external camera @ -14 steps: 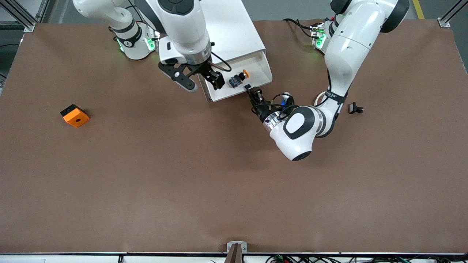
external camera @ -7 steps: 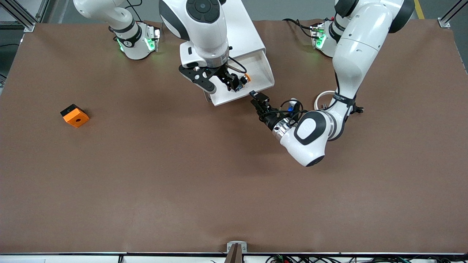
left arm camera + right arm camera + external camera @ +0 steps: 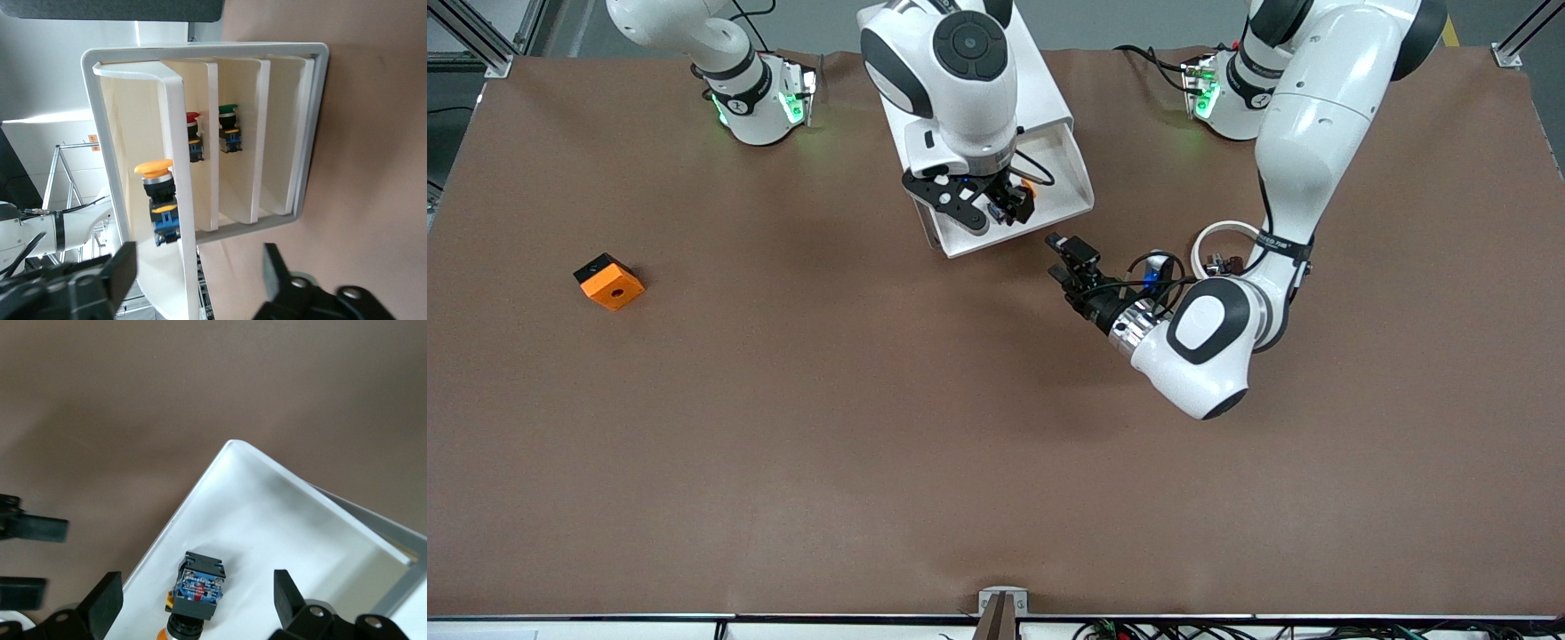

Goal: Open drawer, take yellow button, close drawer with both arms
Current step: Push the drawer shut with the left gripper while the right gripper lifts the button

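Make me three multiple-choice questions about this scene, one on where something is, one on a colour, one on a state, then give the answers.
1. Where is the small push-button with the orange-yellow cap?
A. in the pulled-out white top drawer
B. on the brown table
C. in the left hand

2. What colour is the square block with a hole?
A. green
B. orange
C. white

3. How is the right hand?
A. shut on the button
B. open over the button
C. resting on the table

Answers: 1 A, it lies on the drawer floor; 2 B, the front view shows orange; 3 B, fingers stand apart either side.
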Motion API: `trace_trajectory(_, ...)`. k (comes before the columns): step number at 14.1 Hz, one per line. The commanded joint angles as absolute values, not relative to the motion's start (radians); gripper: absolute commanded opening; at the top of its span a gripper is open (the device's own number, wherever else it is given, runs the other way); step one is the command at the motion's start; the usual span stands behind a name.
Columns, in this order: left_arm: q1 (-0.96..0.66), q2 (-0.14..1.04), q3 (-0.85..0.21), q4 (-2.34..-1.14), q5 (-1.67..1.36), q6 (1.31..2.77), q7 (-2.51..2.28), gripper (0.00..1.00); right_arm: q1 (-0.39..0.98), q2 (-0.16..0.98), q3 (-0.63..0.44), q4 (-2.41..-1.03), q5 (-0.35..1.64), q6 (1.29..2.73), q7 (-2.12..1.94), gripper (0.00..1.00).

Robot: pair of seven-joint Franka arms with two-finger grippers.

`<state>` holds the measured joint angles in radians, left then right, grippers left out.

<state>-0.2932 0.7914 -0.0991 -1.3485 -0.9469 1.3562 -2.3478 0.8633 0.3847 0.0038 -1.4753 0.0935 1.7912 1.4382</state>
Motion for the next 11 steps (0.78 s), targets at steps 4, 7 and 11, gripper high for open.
trace_trajectory(4,-0.232,0.775,-0.094,-1.264,-0.804,1.338,-2.330,1.00,0.888,0.428,-0.005,-1.451,0.098,1.802,1.469,1.00)
trace_trajectory(7,-0.230,0.747,-0.100,-1.255,-0.648,1.339,-2.182,1.00,0.905,0.445,-0.003,-1.453,0.098,1.802,1.482,1.00)
trace_trajectory(11,-0.242,0.670,-0.103,-1.258,-0.398,1.339,-1.832,1.00,0.934,0.465,-0.005,-1.454,0.097,1.802,1.482,1.00)
